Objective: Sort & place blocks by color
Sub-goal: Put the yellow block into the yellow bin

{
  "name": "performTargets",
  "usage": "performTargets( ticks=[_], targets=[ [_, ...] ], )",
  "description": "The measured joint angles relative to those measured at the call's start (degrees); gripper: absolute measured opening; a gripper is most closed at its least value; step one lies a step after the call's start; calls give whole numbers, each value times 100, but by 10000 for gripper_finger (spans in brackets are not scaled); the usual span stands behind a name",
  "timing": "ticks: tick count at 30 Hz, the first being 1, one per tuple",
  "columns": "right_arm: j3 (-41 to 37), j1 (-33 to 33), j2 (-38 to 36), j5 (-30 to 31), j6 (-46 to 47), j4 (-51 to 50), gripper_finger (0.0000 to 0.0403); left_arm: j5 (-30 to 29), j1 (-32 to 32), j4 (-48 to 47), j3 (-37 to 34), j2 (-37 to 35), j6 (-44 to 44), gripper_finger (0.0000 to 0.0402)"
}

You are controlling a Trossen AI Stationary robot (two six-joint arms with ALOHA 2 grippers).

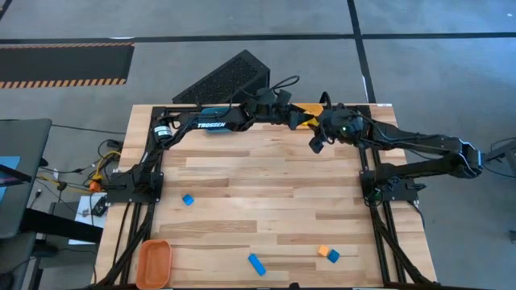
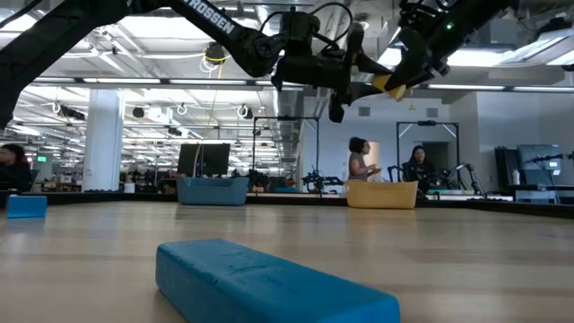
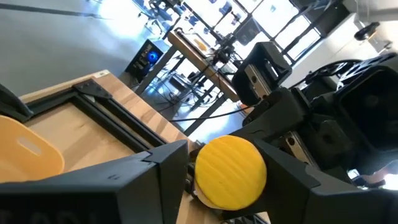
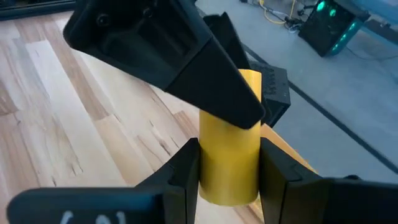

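Fingers of the right gripper (image 4: 229, 171) and left gripper (image 3: 214, 180) are both closing on one yellow cylinder block (image 4: 229, 155) above the tabletop's (image 1: 266, 193) far edge, apparently passing it between arms.

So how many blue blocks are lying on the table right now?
3: a small blue block on the left side, a long blue block near the front edge, and another small blue block touching an orange block. Others may be hidden.
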Motion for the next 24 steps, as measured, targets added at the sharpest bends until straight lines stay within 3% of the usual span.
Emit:
performTargets(
  ticks=[9,15,24],
  targets=[
    [0,0,0,5,-98,40,120,-90,0,3,0,2,17,163],
    [0,0,0,20,-98,37,138,-91,2,62,0,4,356,104],
    [0,-4,0,24,-143,28,143,-71,15,76,0,9,574,100]
  ],
)
